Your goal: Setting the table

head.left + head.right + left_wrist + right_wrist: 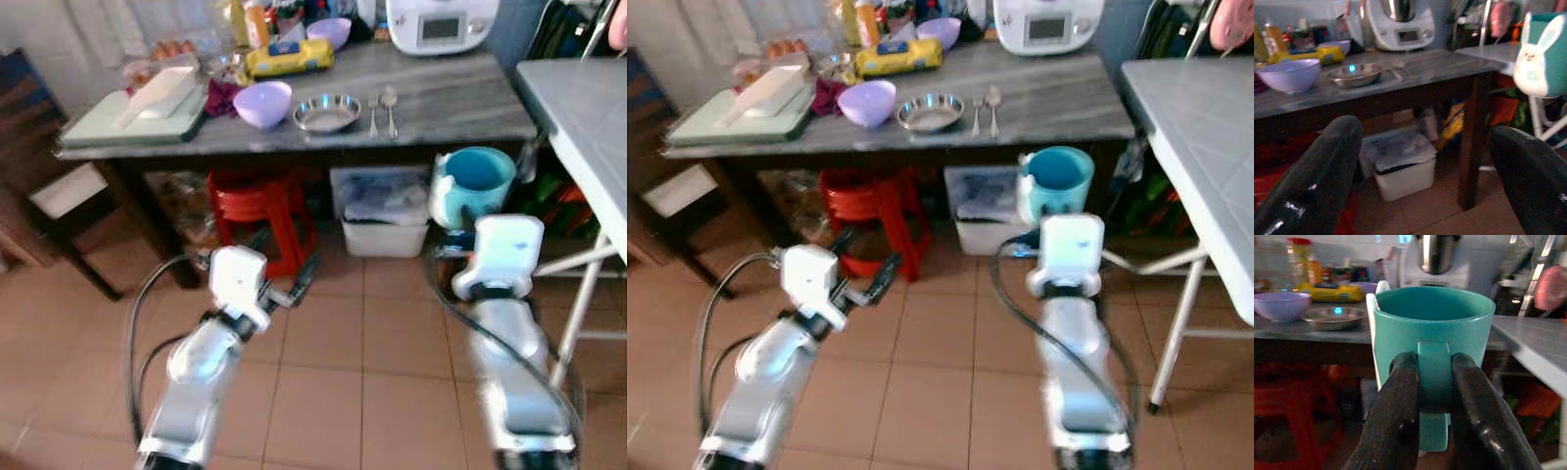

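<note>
Right hand (1432, 382) pinching teal mug (1433, 338) by its handle — held before the table (451, 108), left hand (1425, 171) spread open, empty.

Right tool (1435, 382) clamped closed; left tool (1425, 161) spread.

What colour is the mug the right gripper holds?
Teal, with a white bunny figure on one side; the mug shows best in the right wrist view.

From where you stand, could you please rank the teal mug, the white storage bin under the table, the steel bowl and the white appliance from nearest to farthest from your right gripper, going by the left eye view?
1. Teal mug: held by its handle in the right gripper.
2. White storage bin: on the floor under the table, slightly left.
3. Steel bowl: on the tabletop, near its front.
4. White appliance: at the table's back edge.
</note>
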Robot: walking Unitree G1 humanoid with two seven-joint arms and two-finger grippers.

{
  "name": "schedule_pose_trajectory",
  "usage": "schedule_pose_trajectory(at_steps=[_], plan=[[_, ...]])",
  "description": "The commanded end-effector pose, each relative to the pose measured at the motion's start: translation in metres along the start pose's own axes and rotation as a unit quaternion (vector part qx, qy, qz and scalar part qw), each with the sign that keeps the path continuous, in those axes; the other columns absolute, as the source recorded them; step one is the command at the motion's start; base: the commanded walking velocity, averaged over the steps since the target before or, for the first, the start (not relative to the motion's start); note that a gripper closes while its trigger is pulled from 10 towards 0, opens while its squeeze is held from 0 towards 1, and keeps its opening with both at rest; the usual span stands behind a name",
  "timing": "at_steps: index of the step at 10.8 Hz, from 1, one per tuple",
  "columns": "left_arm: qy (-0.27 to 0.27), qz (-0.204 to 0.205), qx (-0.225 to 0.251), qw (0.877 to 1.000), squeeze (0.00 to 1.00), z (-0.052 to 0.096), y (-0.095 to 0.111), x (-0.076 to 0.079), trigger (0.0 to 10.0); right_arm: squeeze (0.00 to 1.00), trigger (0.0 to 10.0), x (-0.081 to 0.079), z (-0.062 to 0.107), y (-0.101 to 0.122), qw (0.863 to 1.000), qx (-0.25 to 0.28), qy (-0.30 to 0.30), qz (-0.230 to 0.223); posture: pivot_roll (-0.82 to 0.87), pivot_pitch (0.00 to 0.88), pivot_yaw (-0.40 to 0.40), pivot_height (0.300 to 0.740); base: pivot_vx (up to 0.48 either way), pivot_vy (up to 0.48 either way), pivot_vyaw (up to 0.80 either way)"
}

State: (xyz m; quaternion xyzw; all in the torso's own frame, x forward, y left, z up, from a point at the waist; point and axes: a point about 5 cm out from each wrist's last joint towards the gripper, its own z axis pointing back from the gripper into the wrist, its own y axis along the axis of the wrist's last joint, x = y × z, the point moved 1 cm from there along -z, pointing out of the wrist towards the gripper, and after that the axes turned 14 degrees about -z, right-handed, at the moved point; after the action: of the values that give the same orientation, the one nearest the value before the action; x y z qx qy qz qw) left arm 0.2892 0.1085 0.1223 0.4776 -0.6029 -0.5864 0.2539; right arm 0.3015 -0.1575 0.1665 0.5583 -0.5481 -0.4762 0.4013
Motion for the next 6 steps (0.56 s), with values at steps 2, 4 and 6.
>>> schedule_pose_trajectory(at_steps=[2, 4, 6], plan=[[0.001, 0.001, 0.003, 1.000, 0.00, -0.0006, 0.0017, -0.0006, 10.0, 0.00, 10.0, 0.0027, -0.0014, 0.0066, 1.000, 0.015, -0.001, 0.005, -0.17, 0.092, 0.130, 0.740, 0.337, 0.000, 0.00], [0.001, 0.001, 0.003, 1.000, 0.00, -0.0006, 0.0017, -0.0006, 10.0, 0.00, 10.0, 0.0027, -0.0014, 0.0066, 1.000, 0.015, -0.001, 0.005, -0.17, 0.092, 0.130, 0.740, 0.337, 0.000, 0.00], [0.001, 0.001, 0.003, 1.000, 0.00, -0.0006, 0.0017, -0.0006, 10.0, 0.00, 10.0, 0.0027, -0.0014, 0.0066, 1.000, 0.015, -0.001, 0.005, -0.17, 0.092, 0.130, 0.740, 0.337, 0.000, 0.00]])
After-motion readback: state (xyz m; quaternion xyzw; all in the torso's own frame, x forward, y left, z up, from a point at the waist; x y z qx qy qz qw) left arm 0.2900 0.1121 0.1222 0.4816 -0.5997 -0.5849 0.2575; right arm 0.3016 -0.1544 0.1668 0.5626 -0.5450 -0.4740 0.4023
